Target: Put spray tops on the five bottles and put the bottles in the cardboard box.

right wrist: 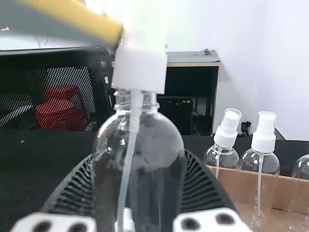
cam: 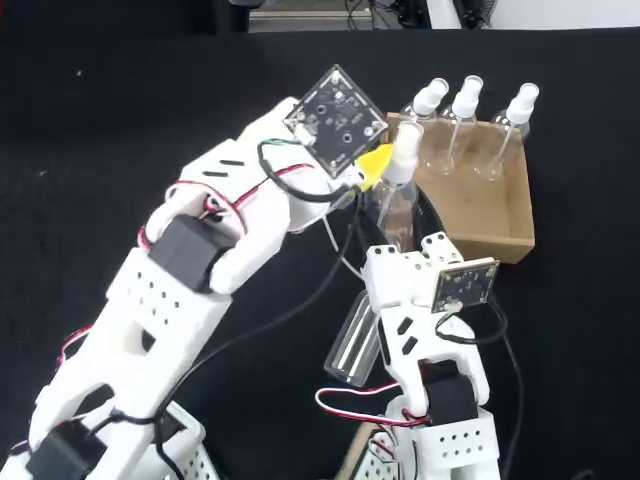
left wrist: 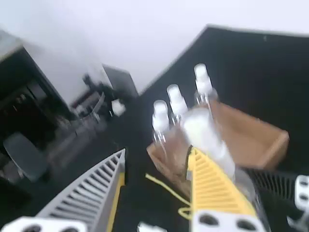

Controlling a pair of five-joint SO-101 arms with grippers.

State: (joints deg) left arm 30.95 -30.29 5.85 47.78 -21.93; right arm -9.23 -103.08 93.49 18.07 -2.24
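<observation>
My right gripper [cam: 404, 252] is shut on a clear upright bottle [cam: 396, 212], seen close between its black jaws [right wrist: 137, 159]. A white spray top [cam: 405, 148] sits on that bottle's neck [right wrist: 140, 63]. My left gripper [cam: 372, 168] is open at the top's height, its yellow finger [left wrist: 212, 188] touching the spray top [left wrist: 203, 130] and its grey finger [left wrist: 91, 193] well apart. The cardboard box [cam: 500, 215] just beyond holds three bottles with spray tops [cam: 465, 110]. Another clear bottle [cam: 352, 345] lies on its side near the right arm's base.
The table is covered in black cloth [cam: 120, 120], open at the left and back. The left arm's white body [cam: 190, 280] stretches diagonally from the front left. Red and black cables [cam: 330, 270] hang between the arms. Office furniture [right wrist: 188, 92] stands behind the table.
</observation>
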